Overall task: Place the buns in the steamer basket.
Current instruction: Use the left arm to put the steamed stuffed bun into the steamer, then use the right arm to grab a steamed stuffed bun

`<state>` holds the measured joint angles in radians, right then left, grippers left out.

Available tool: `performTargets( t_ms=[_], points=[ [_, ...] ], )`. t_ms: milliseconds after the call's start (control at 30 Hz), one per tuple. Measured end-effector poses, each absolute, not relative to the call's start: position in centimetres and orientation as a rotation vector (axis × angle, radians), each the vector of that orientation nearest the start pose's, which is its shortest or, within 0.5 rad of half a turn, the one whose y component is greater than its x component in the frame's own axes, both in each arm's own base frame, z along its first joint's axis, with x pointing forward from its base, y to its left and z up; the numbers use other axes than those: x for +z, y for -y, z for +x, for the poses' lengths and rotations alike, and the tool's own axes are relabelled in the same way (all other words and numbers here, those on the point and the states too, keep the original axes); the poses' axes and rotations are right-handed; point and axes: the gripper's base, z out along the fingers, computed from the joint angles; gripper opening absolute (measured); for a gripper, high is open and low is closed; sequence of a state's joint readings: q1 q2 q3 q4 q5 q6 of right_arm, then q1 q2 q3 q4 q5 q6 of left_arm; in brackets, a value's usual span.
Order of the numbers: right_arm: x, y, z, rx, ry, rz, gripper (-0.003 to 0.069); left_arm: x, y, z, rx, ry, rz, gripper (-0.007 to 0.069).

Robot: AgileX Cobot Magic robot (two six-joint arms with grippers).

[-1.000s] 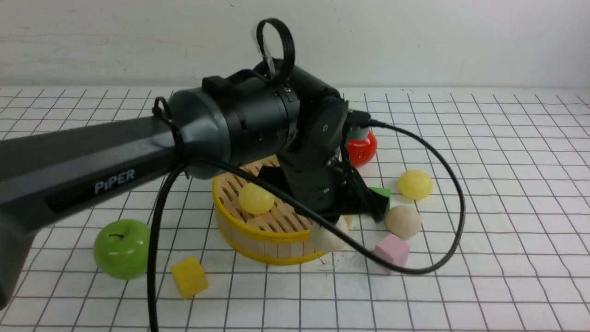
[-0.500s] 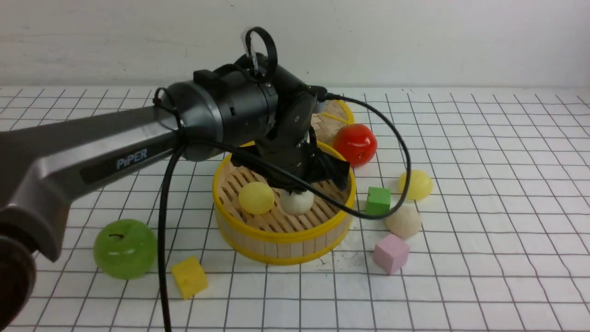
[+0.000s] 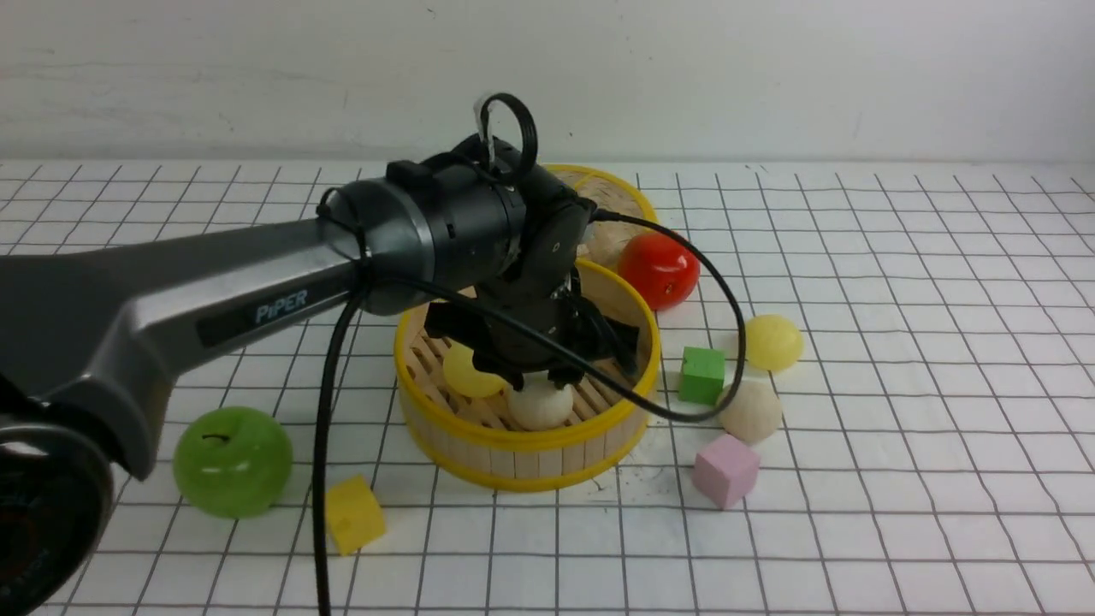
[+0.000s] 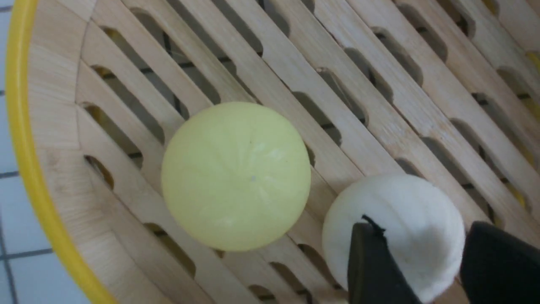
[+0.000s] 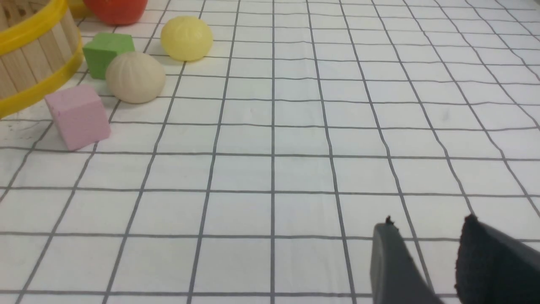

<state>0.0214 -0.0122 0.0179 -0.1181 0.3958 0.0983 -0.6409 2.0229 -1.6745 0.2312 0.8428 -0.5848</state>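
The steamer basket (image 3: 637,376) stands mid-table, and my left gripper (image 3: 543,378) reaches down into it. On its slatted floor (image 4: 379,105) lie a pale yellow bun (image 4: 236,175) and a white bun (image 4: 400,215), close together. My left gripper (image 4: 419,226) is open, its dark fingers straddling the white bun, which rests on the slats. To the right of the basket, on the table, lie a second yellow bun (image 3: 772,342) and a beige bun (image 3: 750,411). My right gripper (image 5: 428,226) hovers open over bare table, holding nothing.
A green cube (image 3: 701,375) and a pink cube (image 3: 725,470) sit by the loose buns. A red apple (image 3: 659,269) and the flat lid (image 3: 612,201) lie behind the basket. A green apple (image 3: 231,462) and a yellow cube (image 3: 353,515) are front left.
My left arm carried the white bun from the basket's right side over the rim and down inside. Its jaws then opened, and the bun now lies beside the yellow one.
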Motion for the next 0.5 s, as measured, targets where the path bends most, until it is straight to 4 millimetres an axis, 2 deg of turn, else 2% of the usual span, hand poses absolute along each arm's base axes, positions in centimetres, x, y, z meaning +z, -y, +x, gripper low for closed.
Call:
performTargets(
  t_ms=[100, 133, 167, 233, 300, 367, 400, 433, 467, 500],
  points=[
    [17.3, 0.3, 5.2, -0.036, -1.882, 0.001, 0.0239, 27.0, 24.6, 35.7, -0.147, -2.602, 0.225, 0.0323],
    [17.3, 0.3, 5.2, -0.036, -1.882, 0.001, 0.0239, 27.3, 24.5, 35.6, -0.149, -2.599, 0.223, 0.0323],
    [17.3, 0.3, 5.2, -0.036, -1.882, 0.001, 0.0239, 30.1, 23.6, 34.4, -0.159, -2.566, 0.233, 0.0320],
    [17.3, 0.3, 5.2, -0.036, -1.882, 0.001, 0.0239, 33.3, 22.4, 32.9, -0.164, -2.532, 0.251, 0.0307],
    [17.3, 0.3, 5.2, -0.036, -1.882, 0.001, 0.0239, 37.2, 20.5, 30.4, -0.169, -2.489, 0.271, 0.0278],
    [17.3, 0.3, 5.2, -0.036, -1.882, 0.001, 0.0239, 39.9, 18.9, 28.4, -0.179, -2.455, 0.273, 0.0250],
    [17.3, 0.3, 5.2, -0.036, -1.882, 0.001, 0.0239, 41.8, 17.7, 26.8, -0.193, -2.428, 0.264, 0.0226],
    [17.3, 0.3, 5.2, -0.036, -1.882, 0.001, 0.0239, 42.1, 17.5, 26.5, -0.196, -2.422, 0.261, 0.0223],
    [17.3, 0.3, 5.2, -0.036, -1.882, 0.001, 0.0239, 44.3, 15.7, 24.2, -0.221, -2.377, 0.245, 0.0196],
    [17.3, 0.3, 5.2, -0.036, -1.882, 0.001, 0.0239, 45.3, 14.6, 22.7, -0.234, -2.353, 0.237, 0.0174]
  ],
)
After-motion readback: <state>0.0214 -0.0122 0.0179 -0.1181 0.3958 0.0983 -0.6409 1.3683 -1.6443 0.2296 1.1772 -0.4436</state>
